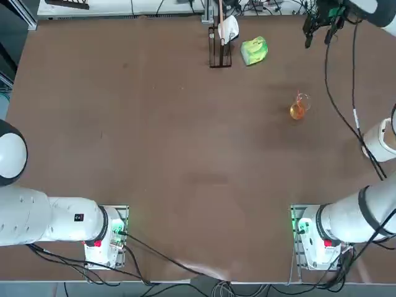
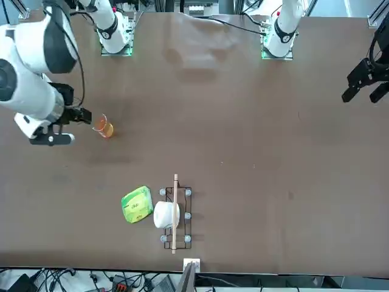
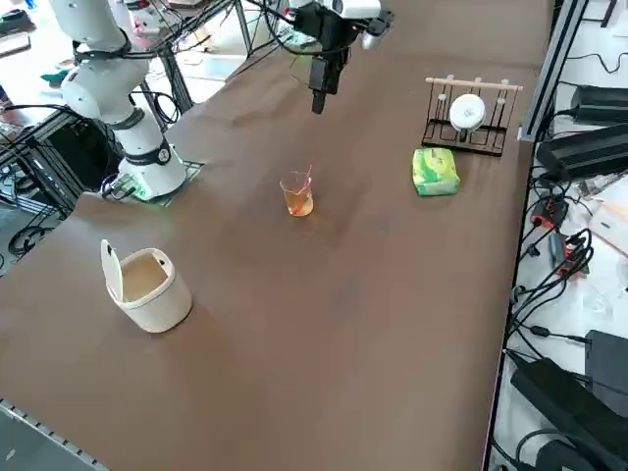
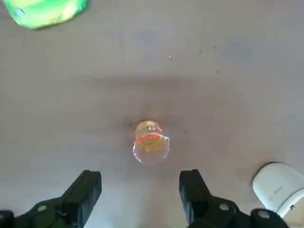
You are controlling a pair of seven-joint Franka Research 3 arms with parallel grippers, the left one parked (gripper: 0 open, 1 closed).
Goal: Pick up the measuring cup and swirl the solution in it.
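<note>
The measuring cup [image 1: 298, 108] [image 2: 103, 128] [image 3: 297, 194] is a small clear glass vessel that stands upright on the brown table, right of centre. The orange solution [image 4: 148, 132] fills its lower part. My right gripper [image 1: 317, 37] [image 2: 68, 126] [image 3: 319, 95] hangs well above the table, beyond the cup toward the far edge, and points down. It is open and holds nothing. In the wrist view the cup [image 4: 150, 142] shows below and ahead of the gap between the two black fingers [image 4: 90, 187], clear of both.
A green-yellow packet [image 1: 254, 50] [image 3: 435, 171] lies near the far edge, beside a wire rack [image 1: 212, 54] [image 3: 476, 137] that holds a white cup [image 2: 165, 215]. A white lidded tub [image 1: 380, 137] [image 3: 147, 287] stands at the table's right side.
</note>
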